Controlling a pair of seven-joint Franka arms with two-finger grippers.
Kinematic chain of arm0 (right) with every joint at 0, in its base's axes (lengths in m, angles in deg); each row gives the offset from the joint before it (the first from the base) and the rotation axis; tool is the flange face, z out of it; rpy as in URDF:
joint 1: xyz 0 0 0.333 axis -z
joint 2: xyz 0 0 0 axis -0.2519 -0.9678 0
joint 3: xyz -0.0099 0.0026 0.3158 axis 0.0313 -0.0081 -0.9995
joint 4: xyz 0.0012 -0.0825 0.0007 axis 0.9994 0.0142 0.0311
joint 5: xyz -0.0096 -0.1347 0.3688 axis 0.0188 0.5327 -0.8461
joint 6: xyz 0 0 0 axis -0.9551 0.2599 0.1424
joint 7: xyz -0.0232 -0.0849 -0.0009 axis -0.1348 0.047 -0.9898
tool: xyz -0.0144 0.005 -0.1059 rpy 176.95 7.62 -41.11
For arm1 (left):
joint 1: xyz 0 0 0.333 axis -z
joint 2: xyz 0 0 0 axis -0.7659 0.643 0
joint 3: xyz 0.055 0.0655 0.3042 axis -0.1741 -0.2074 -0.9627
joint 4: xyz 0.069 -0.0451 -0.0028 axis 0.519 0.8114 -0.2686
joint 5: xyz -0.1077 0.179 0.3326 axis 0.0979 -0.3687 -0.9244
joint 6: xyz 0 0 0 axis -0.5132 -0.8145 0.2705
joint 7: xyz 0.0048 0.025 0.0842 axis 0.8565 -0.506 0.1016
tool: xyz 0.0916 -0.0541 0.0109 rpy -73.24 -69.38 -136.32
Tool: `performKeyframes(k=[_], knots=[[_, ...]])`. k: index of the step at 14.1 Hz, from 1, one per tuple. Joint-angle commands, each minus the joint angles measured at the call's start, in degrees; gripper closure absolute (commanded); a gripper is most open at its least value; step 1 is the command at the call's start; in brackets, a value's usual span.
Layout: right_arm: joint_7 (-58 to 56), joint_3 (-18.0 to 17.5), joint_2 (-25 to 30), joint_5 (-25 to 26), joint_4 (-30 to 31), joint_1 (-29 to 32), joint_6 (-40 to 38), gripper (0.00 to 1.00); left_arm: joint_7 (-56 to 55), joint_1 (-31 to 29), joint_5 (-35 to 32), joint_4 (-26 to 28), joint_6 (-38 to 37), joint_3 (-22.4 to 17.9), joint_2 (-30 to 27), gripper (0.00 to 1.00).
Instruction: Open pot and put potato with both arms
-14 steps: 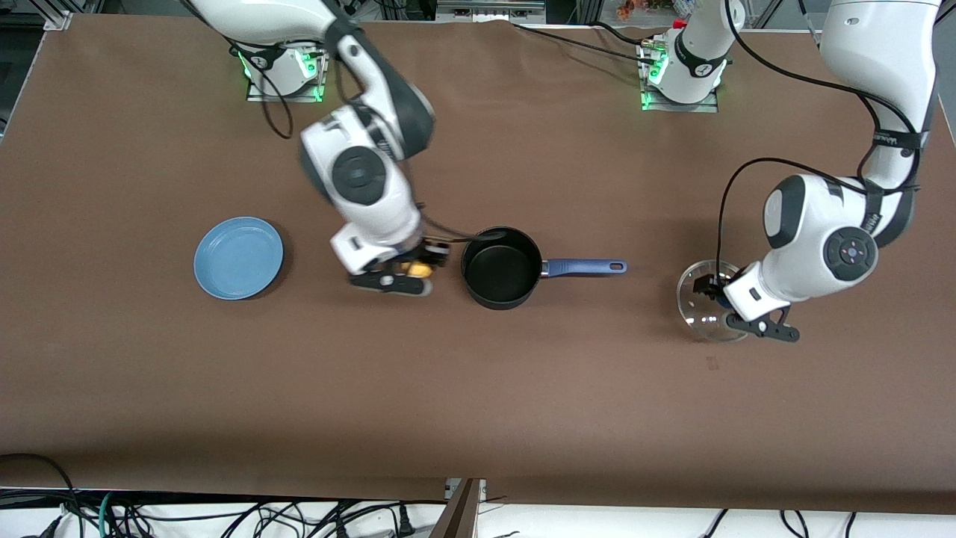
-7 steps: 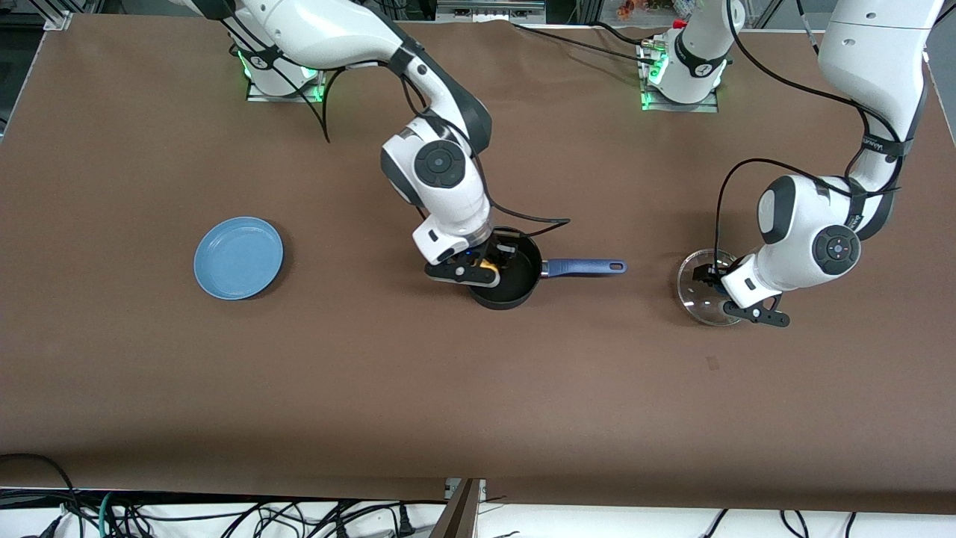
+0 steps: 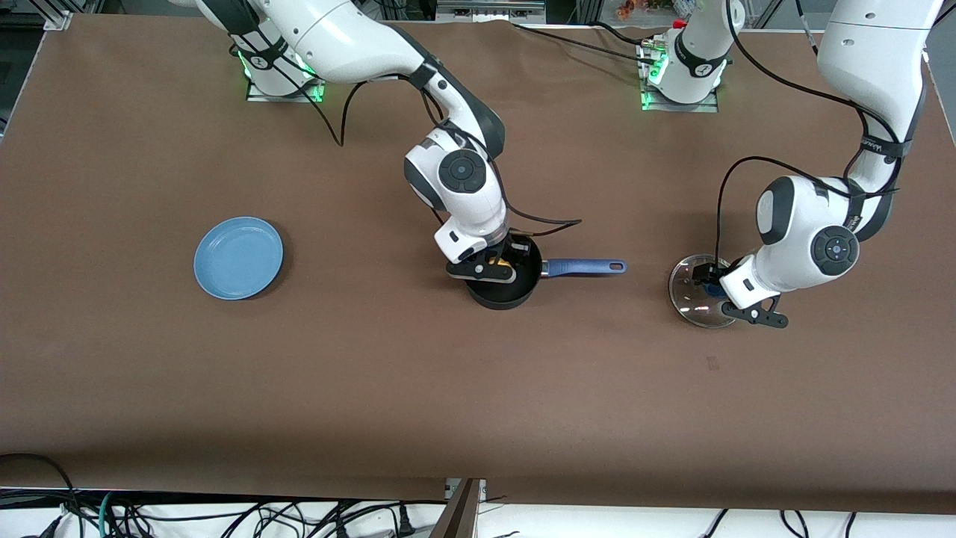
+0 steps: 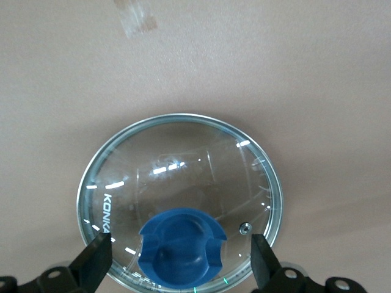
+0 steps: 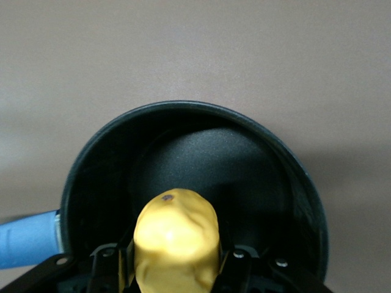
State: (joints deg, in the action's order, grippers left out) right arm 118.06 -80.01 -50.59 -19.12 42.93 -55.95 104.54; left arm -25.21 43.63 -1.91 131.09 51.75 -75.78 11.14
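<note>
At the centre of the front view we see the right claw [image 3: 494,267] now hanging over the open pot [image 3: 499,298]. A second ago it was beside the pot, toward the plate [image 3: 238,258]. It is clamped on the potato [image 5: 176,239], which sits between its fingers above the pot's floor and has not been let go. We judge that only the release remains.

Toward the left arm's end of the worktop [image 3: 478,388], the left claw [image 4: 180,267] has barely shifted. Its fingers stand wide apart on either side of the lid's [image 4: 180,195] knob [image 4: 182,244] and grip nothing. The lid lies flat on the worktop, well apart from the pot, so the opening step looks done.

The pot is a round black saucepan with a matte, finely pebbled inside. Its long, straight blue handle [image 3: 582,266] has a hole at the end and points toward the lid. The potato is a smooth yellow oval lump with a small dark speck. The lid is a clear glass disc with a metal rim, a tiny vent hole and a chunky blue plastic knob. The plate is flat, round and pale blue. The worktop is plain brown and matte.
</note>
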Motion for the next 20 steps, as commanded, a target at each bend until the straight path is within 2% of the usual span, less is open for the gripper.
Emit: performKeyframes(k=[1, 3, 6, 8, 10, 12, 14, 18, 20], knots=[[-0.09, 0.65, -0.75, 0.36, -2.11, -0.38, -0.4, 0.0, 0.42, -0.58, -0.78, -2.54, -3.87, 0.56, -1.79, 0.0], [-0.18, 0.92, 0.83, 0.36, -2.29, -0.12, -3.98, 0.0, 0.16, -0.58, -0.78, -2.81, -3.97, 0.83, -5.3, 0.0], [-0.97, 1.27, 3.55, 0.53, -7.19, 1.1, -15.83, 0.0, 0.34, -1.11, 0.36, -2.81, -6.58, 1.0, -12.67, 0.0], [-7.35, 1.18, 5.66, 0.36, -9.93, 4.35, -24.19, 0.0, 0.16, -1.02, 0.71, -3.95, -11.68, 1.09, -18.91, 0.0], [-16.14, 1.18, 9.87, 0.36, -10.2, 9.0, -31.23, 0.0, -0.36, -1.02, 1.85, -7.36, -17.12, 1.09, -22.7, 0.0], [-23.88, 1.09, 12.95, 0.45, -10.2, 14.36, -36.59, 0.0, -0.54, -0.93, 1.86, -13.68, -24.32, 1.09, -23.25, 0.0], [-27.68, 1.62, 15.77, 0.45, -10.2, 19.89, -40.29, 0.0, -0.63, -0.85, 1.86, -17.22, -27.25, 1.09, -23.07, 0.0], [-43.55, 1.1, 21.13, 0.36, -9.85, 31.14, -47.33, 0.0, -1.15, -0.93, 1.86, -17.4, -28.3, 1.09, -23.33, 0.0], [-47.03, 1.01, 26.3, 0.88, -7.58, 35.98, -50.23, 0.0, -3.95, -0.93, 1.86, -17.4, -29.8, 1.44, -23.68, 0.0]])
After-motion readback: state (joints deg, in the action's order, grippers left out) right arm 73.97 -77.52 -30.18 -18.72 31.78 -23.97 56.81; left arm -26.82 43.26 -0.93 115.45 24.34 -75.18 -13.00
